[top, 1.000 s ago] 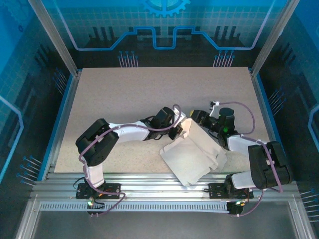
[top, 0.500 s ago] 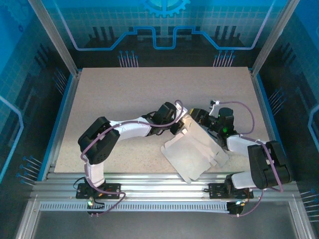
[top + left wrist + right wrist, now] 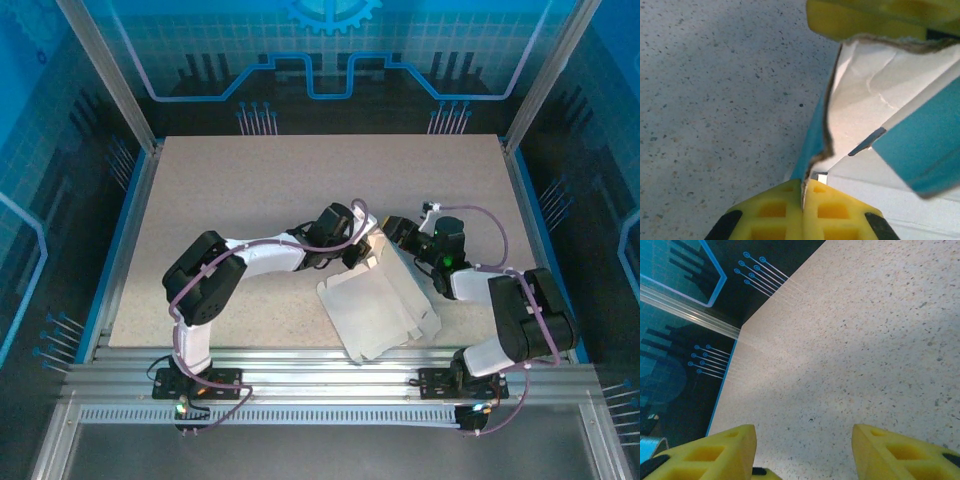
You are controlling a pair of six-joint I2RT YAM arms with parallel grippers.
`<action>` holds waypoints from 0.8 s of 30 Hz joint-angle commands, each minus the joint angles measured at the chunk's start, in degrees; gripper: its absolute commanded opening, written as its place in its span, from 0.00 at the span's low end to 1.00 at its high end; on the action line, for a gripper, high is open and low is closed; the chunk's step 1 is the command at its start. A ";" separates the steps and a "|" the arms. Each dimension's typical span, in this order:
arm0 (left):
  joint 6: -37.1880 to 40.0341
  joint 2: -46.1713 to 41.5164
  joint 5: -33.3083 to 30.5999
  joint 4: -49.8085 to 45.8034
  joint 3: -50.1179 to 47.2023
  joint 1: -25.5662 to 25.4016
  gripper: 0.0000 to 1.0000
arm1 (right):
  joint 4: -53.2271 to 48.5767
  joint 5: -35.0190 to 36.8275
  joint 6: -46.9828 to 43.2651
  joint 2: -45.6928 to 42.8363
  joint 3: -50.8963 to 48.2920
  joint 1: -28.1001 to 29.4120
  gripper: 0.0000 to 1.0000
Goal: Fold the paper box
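The paper box [image 3: 375,305] is a partly folded die-cut sheet, white-grey side up, its far end held off the table, near the front edge between the two arms. My left gripper [image 3: 362,252] is shut on the sheet's far edge. In the left wrist view its yellow fingers [image 3: 835,210] pinch the thin cardboard edge [image 3: 815,145], which is blue outside and white inside. My right gripper [image 3: 396,232] stands open just right of that edge. In the right wrist view its fingers [image 3: 715,450] are spread over bare tabletop with nothing between them.
The speckled table [image 3: 260,190] has free room to the left and at the back. An aluminium rail [image 3: 320,365] runs along the near edge. Blue-lit enclosure walls [image 3: 330,60] surround the table. A yellow fingertip of the right gripper [image 3: 875,17] shows at the top of the left wrist view.
The sheet has shifted and turned a little to the left, its near corner moving leftward. The right gripper has stayed almost in place. The left grip stays shut.
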 commanded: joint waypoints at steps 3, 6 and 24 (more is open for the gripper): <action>-0.67 -3.34 1.93 0.67 -2.61 -0.46 0.02 | 3.48 2.80 0.73 0.86 0.15 0.92 0.55; -0.12 -3.57 0.93 0.19 -3.21 -0.42 0.02 | 2.89 2.17 0.66 -0.17 0.12 0.92 0.56; 3.28 -3.54 0.09 0.04 -2.36 -0.45 0.03 | -65.43 -6.96 -30.74 -19.27 20.49 -2.33 0.57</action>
